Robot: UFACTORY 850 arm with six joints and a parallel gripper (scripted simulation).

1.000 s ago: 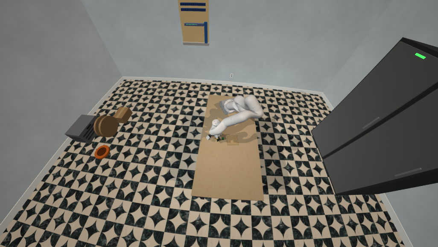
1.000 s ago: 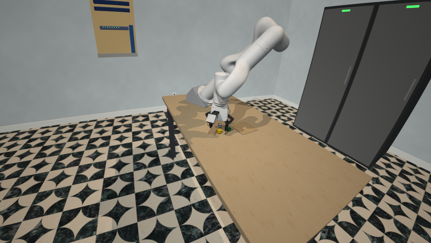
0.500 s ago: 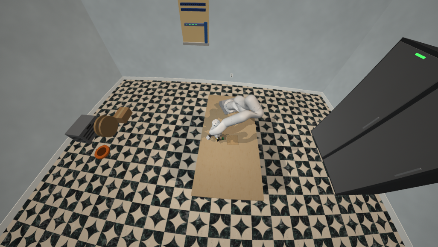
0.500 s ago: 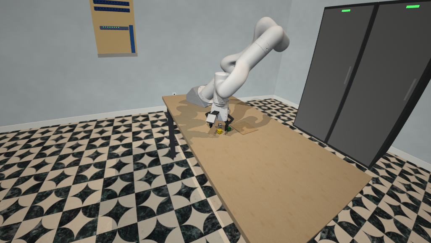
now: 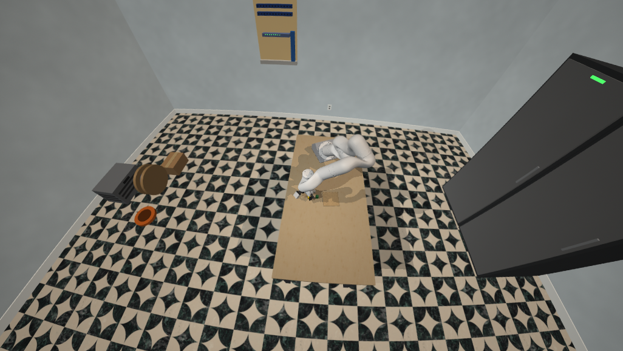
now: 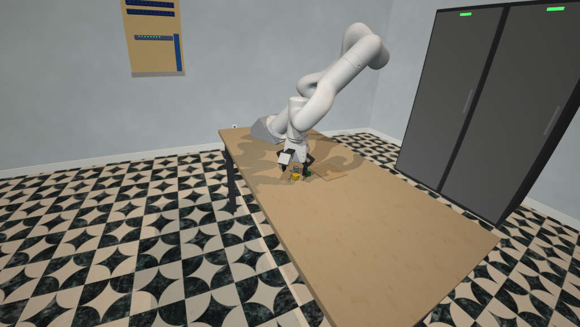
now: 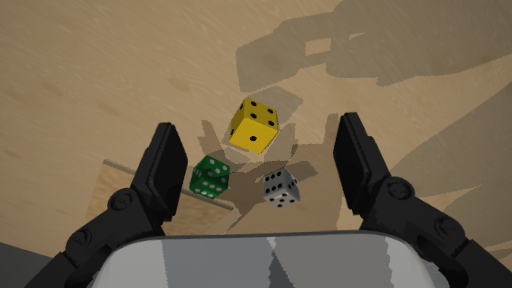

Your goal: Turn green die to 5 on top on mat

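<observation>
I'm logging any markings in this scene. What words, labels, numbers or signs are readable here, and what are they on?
No words, brands or digits are readable in any view.
Only pips on the dice, wrist view:
Yellow die: "4" on one face, "1" on another.
Green die: pips too small to count reliably.
White die: pips too small to count reliably.
Wall panel: blue strips and green dots, no text.

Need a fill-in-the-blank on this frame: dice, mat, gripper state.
1. The gripper is ____ and holds nothing.
2. The green die sits nearest the ____ die.
3. The die farthest from the wrist camera is ____.
4. The mat holds ____ dice.

Answers: open; white; yellow; no
</observation>
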